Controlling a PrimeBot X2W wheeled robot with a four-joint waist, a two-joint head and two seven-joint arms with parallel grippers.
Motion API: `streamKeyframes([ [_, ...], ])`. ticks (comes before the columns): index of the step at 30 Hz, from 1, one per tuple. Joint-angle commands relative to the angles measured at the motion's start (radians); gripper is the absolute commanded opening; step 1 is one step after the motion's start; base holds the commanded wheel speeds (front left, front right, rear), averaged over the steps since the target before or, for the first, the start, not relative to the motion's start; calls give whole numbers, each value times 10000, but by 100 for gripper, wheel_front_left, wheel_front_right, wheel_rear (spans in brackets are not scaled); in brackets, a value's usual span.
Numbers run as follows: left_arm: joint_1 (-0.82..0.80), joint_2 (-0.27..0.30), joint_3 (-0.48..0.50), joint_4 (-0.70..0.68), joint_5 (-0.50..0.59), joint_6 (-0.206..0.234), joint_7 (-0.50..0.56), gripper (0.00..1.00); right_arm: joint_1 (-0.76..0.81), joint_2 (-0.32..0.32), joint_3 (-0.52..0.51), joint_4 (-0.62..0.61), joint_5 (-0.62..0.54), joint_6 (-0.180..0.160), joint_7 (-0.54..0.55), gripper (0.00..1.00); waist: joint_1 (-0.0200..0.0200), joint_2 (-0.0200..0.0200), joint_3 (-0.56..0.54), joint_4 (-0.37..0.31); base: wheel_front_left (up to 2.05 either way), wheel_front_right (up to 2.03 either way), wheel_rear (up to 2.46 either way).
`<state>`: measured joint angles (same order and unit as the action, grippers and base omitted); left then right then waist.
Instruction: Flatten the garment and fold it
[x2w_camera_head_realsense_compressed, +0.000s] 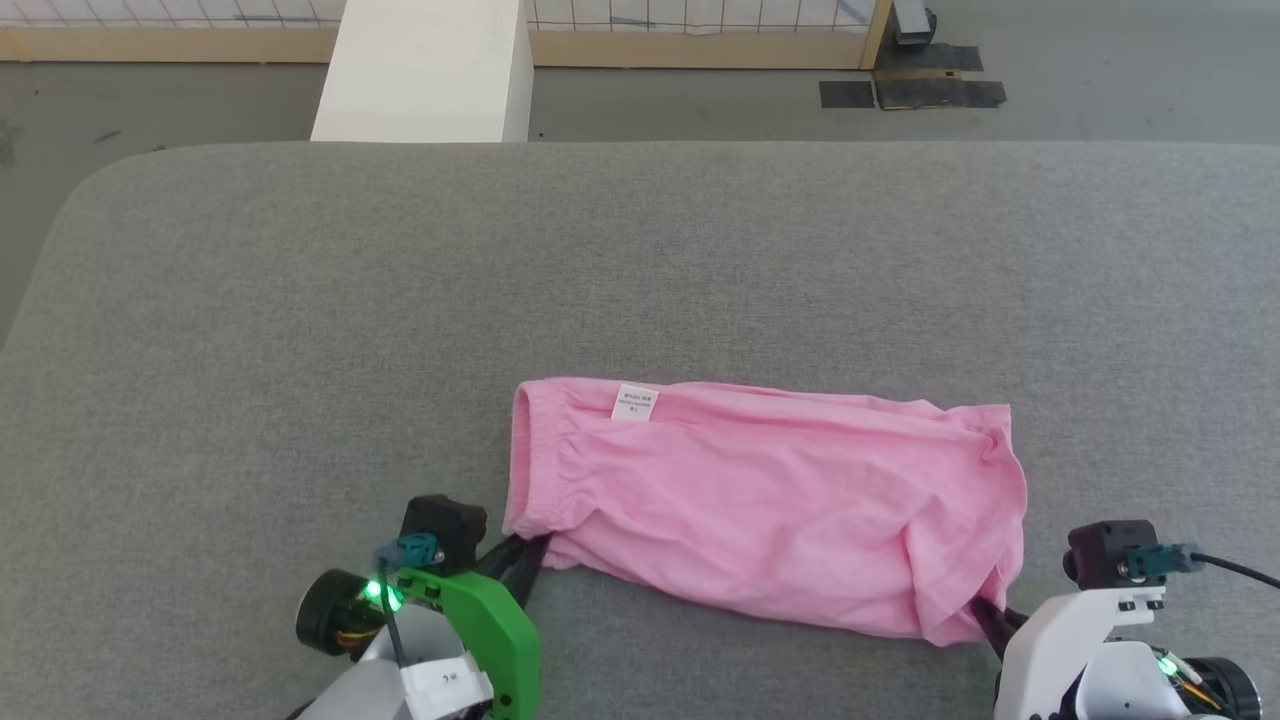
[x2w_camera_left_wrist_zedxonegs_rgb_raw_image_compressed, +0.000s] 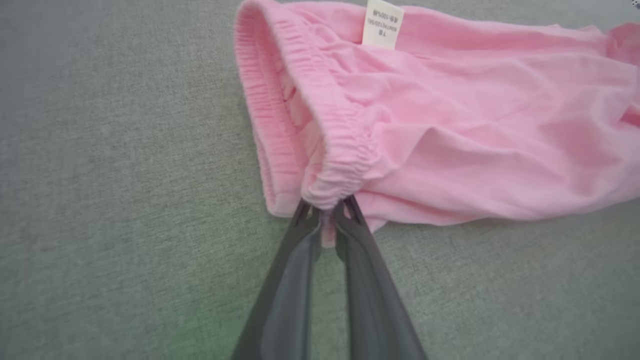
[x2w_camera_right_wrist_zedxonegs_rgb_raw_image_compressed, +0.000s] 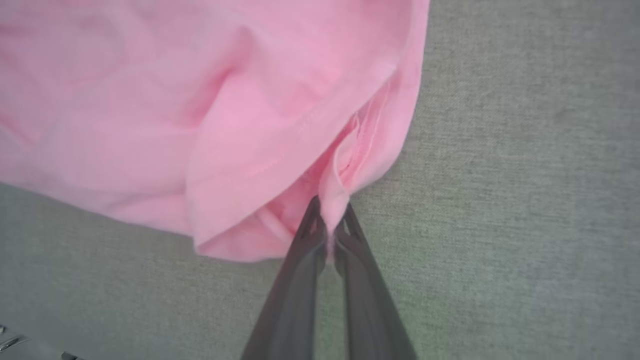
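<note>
Head view: pink garment (x2w_camera_head_realsense_compressed: 770, 510) lies rumpled at 6 o'clock on the grey table (x2w_camera_head_realsense_compressed: 640, 250). Its waistband corner (x2w_camera_left_wrist_zedxonegs_rgb_raw_image_compressed: 327, 192) at 8 o'clock is pinched tight by the left gripper (x2w_camera_head_realsense_compressed: 527, 558), a hem corner (x2w_camera_right_wrist_zedxonegs_rgb_raw_image_compressed: 334, 205) at 4 by the right gripper (x2w_camera_head_realsense_compressed: 985, 612). Drawing both apart evenly, low over the table, should smooth it.

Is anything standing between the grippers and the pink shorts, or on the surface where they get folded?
Nothing visible does. The left gripper is shut on the shorts at the waistband corner, the right gripper on a hem corner.
</note>
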<state>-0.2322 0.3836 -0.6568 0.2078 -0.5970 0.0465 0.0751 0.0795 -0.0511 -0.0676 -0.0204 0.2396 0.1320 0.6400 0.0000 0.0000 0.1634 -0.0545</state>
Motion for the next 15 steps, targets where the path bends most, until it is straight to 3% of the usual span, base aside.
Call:
streamKeyframes([
  [1,164,25,-35,-74,-81,53,124,89,52,6,-45,111,117,-13,-126,100,0,0,-2,-18,0,0,0],
  [2,213,-8,-58,-138,-144,60,191,100,53,6,-88,184,174,-13,-241,100,0,0,-16,-19,0,0,0],
  [9,836,-31,97,-758,-463,337,17,100,-31,7,-608,-43,578,-13,-1105,100,0,0,-306,-33,0,0,0],
  [15,1565,140,764,-1720,-580,813,-1110,100,-153,8,-1018,-551,881,-13,-1542,100,0,0,-517,14,0,0,0],
])
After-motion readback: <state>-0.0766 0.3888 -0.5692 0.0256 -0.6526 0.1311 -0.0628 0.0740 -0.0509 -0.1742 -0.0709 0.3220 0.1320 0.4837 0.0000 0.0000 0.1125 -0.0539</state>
